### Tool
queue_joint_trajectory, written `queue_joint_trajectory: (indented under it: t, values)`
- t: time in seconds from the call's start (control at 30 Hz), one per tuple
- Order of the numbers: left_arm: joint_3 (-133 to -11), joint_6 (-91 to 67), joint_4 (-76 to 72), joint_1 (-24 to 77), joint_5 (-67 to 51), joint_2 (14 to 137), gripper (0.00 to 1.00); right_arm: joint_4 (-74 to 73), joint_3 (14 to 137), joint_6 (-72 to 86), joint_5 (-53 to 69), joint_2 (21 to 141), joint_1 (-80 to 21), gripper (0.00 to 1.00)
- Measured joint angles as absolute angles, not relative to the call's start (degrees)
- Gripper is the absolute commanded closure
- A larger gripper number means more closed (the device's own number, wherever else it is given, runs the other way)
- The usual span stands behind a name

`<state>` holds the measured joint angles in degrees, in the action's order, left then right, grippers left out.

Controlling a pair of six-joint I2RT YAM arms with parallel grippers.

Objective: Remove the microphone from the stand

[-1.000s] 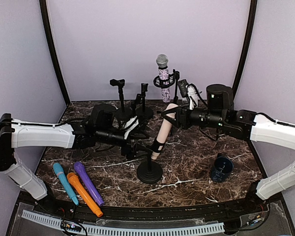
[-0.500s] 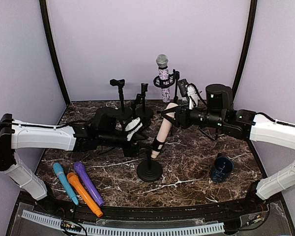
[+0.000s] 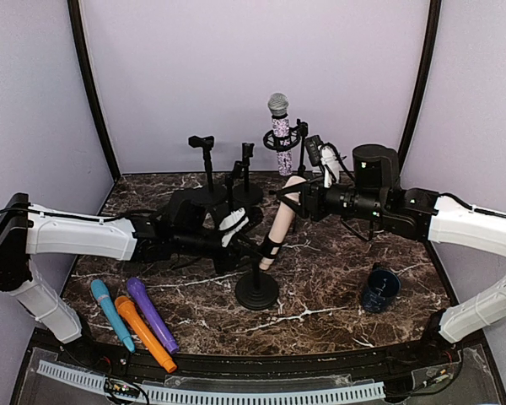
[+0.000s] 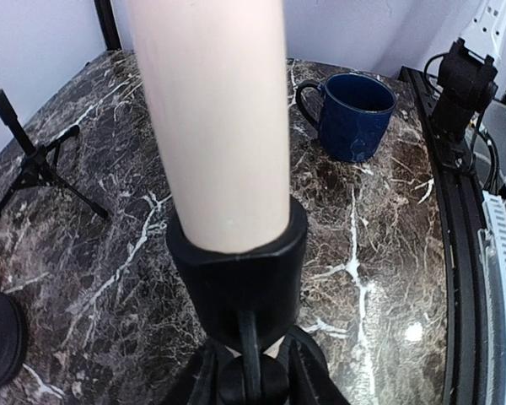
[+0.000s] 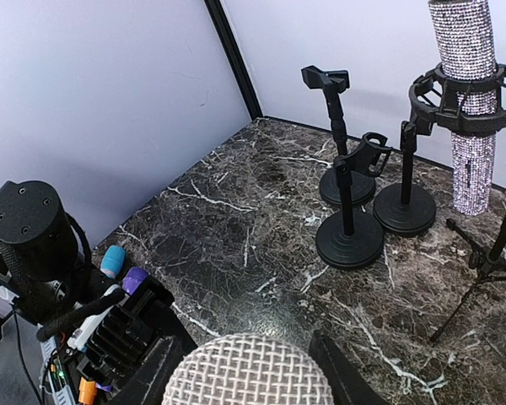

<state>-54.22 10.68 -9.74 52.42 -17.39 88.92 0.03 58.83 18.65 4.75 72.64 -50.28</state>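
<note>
A beige microphone [image 3: 282, 221] leans to the right in the black clip [image 3: 271, 250] of a short round-based stand [image 3: 256, 293] at the table's middle. My left gripper [image 3: 253, 246] reaches in from the left and is shut on the stand's thin stem [image 4: 251, 350] just under the clip [image 4: 236, 270]; the microphone's body [image 4: 211, 118] rises right in front of that camera. My right gripper [image 3: 298, 201] comes from the right and is shut on the microphone's mesh head [image 5: 246, 375], one dark finger [image 5: 341, 371] on each side of it.
A blue mug [image 3: 379, 288] stands to the right of the stand. Blue [image 3: 110, 312], orange [image 3: 143, 333] and purple [image 3: 150, 314] microphones lie at the front left. At the back are three empty stands [image 3: 204, 160] and a glittery microphone [image 3: 279, 126] in a shock mount.
My left gripper has slid right up to the stand and shut on its stem below the clip. The right arm and the microphone have stayed where they were.
</note>
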Motion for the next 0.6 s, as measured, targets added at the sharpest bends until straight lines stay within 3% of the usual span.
queue_joint_trajectory:
  t: [0.17, 0.4, 0.6]
  values:
    - [-54.22, 9.65, -9.74, 52.51, -17.91, 88.95, 0.99, 0.16, 58.83, 18.26, 4.84, 72.64, -50.28, 0.66]
    - [-54.30, 9.63, -9.74, 52.51, -17.91, 89.06, 1.00, 0.21, 58.83, 17.54, 5.61, 72.58, -49.91, 0.67]
    - [-54.41, 9.65, -10.11, 52.58, -17.93, 89.08, 1.00, 1.13, 58.22, 17.10, 13.69, 72.53, -45.93, 0.68]
